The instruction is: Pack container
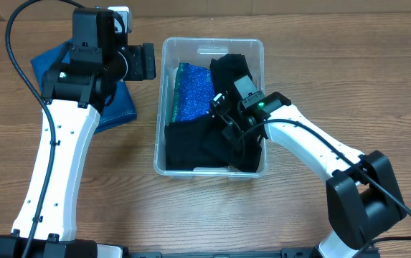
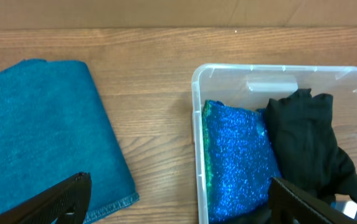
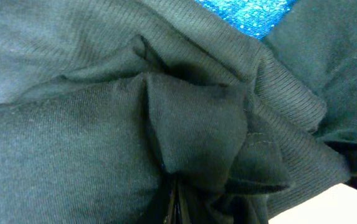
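Container (image 1: 213,44) at mid-table, holding blue sparkly cloth (image 1: 194,92) and black cloth (image 1: 191,143) — right gripper (image 1: 228,122) inside, pinched on the black cloth; left gripper (image 1: 148,62) beside the rim, fingers apart.

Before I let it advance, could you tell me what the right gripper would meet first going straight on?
The black cloth in the container: it fills the right wrist view, and the right gripper seems pressed into it, jaws hidden.
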Robot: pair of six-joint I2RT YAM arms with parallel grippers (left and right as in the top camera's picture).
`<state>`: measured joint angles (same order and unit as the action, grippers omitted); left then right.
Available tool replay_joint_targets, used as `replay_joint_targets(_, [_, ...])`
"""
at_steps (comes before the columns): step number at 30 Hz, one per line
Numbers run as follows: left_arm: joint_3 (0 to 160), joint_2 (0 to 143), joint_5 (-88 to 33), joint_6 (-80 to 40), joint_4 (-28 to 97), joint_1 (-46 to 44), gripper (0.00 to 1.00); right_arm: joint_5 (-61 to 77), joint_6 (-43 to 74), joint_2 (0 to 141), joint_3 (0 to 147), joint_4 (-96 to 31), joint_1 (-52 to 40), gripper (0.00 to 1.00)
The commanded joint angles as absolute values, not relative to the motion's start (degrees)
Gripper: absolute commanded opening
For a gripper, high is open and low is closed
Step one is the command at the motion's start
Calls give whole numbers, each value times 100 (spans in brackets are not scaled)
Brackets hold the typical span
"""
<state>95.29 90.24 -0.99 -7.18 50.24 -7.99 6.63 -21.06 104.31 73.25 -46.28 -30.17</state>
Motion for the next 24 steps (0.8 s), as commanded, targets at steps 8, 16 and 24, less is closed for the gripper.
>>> replay_joint_targets(8, [9546, 9035, 49, -770, 5144, -784, 100, -172, -1815, 10379, 8213, -5384, -3017, 5])
replay_joint_targets(16, [9548, 9021, 250, -1199, 5446, -121, 100, -478, -847, 9179, 9566, -5870, -1935, 100])
replay_joint_targets(24, [9535, 9306, -1192, -1588, 5590, 2641, 100, 611, -296, 8888, 9553, -6198, 43, 100])
